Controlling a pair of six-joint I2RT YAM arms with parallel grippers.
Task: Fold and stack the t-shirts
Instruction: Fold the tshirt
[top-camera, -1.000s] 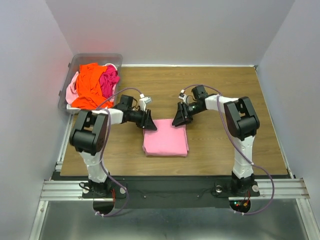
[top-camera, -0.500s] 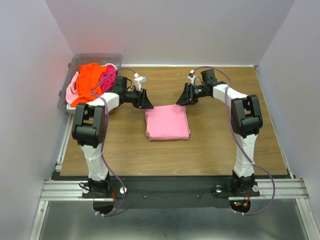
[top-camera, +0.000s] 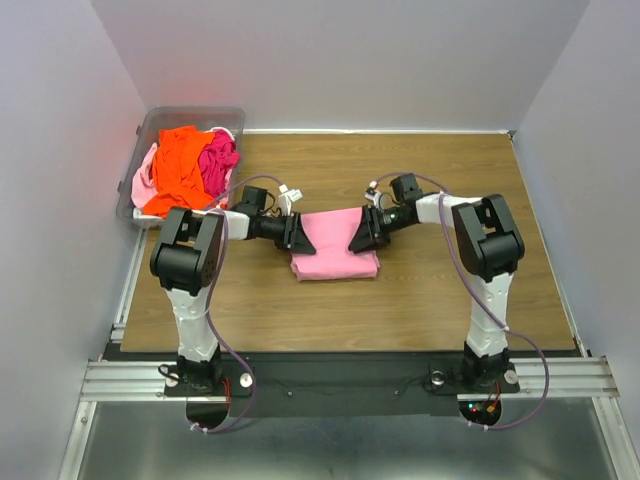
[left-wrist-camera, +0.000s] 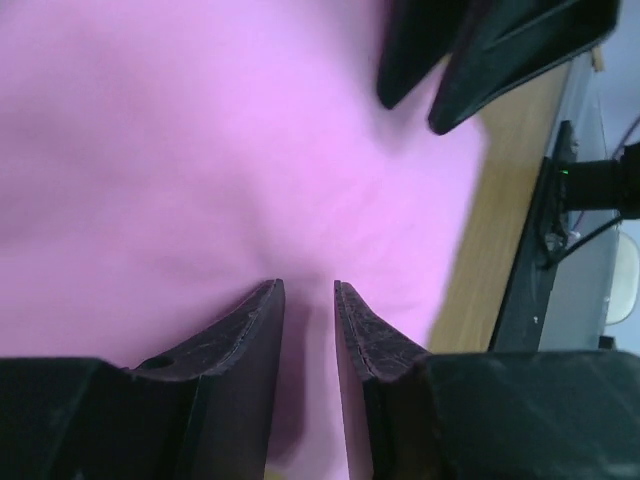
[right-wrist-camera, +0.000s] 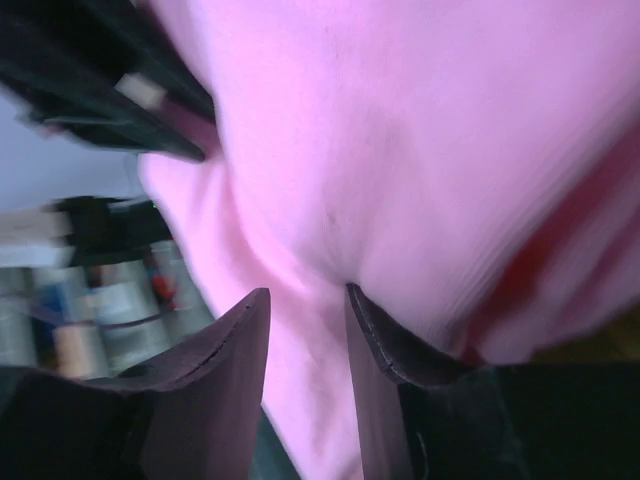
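Note:
A light pink t-shirt lies folded into a rectangle at the middle of the table. My left gripper rests low on its left side and my right gripper on its right side, facing each other. In the left wrist view the left gripper shows a narrow gap over pink fabric. In the right wrist view the right gripper is likewise slightly apart, one fingertip pushing into the cloth. More t-shirts, orange, hot pink and pale pink, are heaped at the back left.
The heap sits in a clear plastic bin at the table's back left corner. Bare wood shows around the folded shirt. Grey walls close in left, right and behind.
The folded shirt slid away from the bases. Both grippers drew back past its far edge, then came down onto its sides, their jaws narrowing a little.

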